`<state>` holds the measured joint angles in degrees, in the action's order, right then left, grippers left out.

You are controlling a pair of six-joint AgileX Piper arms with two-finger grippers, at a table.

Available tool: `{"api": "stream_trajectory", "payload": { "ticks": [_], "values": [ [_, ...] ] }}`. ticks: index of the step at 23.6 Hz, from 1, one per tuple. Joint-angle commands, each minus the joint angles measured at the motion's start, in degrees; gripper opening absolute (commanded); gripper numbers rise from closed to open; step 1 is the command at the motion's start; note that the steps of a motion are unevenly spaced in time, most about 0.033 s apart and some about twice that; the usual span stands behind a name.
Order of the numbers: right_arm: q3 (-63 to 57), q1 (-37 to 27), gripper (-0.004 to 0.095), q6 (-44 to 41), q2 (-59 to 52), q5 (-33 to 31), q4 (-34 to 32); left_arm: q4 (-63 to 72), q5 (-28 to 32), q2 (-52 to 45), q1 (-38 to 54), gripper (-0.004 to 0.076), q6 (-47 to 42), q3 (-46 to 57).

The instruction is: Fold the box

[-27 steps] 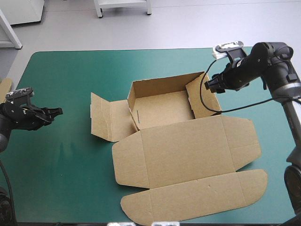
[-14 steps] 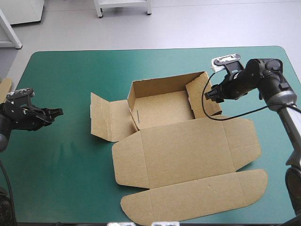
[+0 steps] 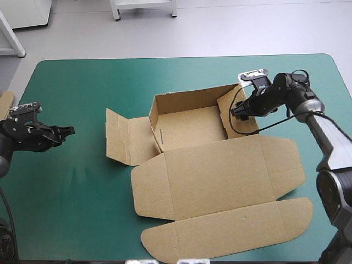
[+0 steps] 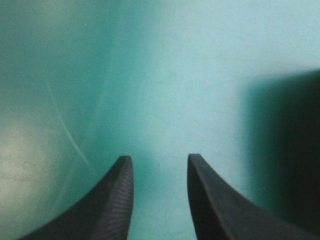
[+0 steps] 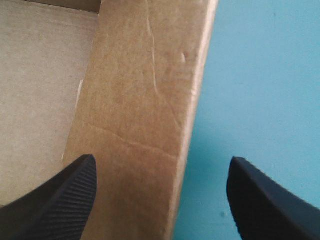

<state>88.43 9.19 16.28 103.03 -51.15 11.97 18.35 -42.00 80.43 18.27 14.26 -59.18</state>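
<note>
Board is spread mid-frame on the teal-green cover [image 3: 82, 209]: the box [image 3: 214, 181], tray raised at upper centre, lid flat below. Its right wall [image 5: 145, 100] is straddled by the spread right gripper [image 3: 236, 114]. The left gripper [image 3: 69, 131], parted, is parked at far left.

The counter [image 3: 82, 88] wears a teal-green cover [image 3: 71, 181] with rounded corners, and most of its left side is bare. One brown box [image 3: 220, 181] rests directly on it, a little right of the middle and partly set up. Toward the far edge its walls stand raised around an open tray [image 3: 190, 127], the right wall [image 3: 237, 113] leaning outward. A side panel [image 3: 124, 137] spreads from the tray's left, creased and partly lifted off the cover. The lid [image 3: 214, 176] lies flat toward the near edge, its long rounded flap [image 3: 231, 228] close to that edge. A corner of more brown board [image 3: 5, 102] shows at the counter's left edge.
</note>
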Motion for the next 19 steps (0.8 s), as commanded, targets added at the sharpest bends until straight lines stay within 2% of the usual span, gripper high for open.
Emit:
{"api": "stream_trajectory", "payload": {
  "ticks": [1, 5, 8, 9, 13, 14, 15, 19],
  "values": [
    [2.12, -0.19, 0.0660, 0.97, -0.45, 1.92, 2.14, 1.79, 1.78, -1.76, 0.00, 0.0260, 0.36, -1.54],
    [3.20, -0.19, 0.0570, 0.71, 1.35, 1.84, 2.04, 1.79, 1.64, -1.76, 0.00, 0.0260, 0.36, -1.54],
    [4.30, -0.19, 0.0454, 0.56, 2.53, 1.95, 2.04, 1.92, 1.37, -1.76, 0.00, 0.0260, 0.36, -1.54],
    [4.66, -0.19, 0.0357, 0.56, 2.96, 2.34, 1.80, 2.15, 1.04, -1.76, 0.00, 0.0260, 0.36, -1.54],
    [5.58, -0.19, 0.0147, 0.56, 3.10, 2.78, 1.67, 2.27, 1.04, -1.76, 0.00, 0.0260, 0.36, -1.54],
    [6.13, -0.19, 0.0025, 0.56, 3.10, 3.31, 1.67, 2.51, 1.14, -1.76, 0.00, 0.0260, 0.36, -1.54],
    [6.40, -0.19, -0.0015, 0.56, 3.10, 3.94, 1.67, 2.95, 1.14, -1.76, 0.00, 0.0260, 0.48, -1.54],
    [6.53, -0.31, -0.0017, -0.30, 2.84, 4.34, 0.66, 3.73, 2.26, -1.76, 0.00, 0.0260, 0.65, -1.54]
  ]
}}
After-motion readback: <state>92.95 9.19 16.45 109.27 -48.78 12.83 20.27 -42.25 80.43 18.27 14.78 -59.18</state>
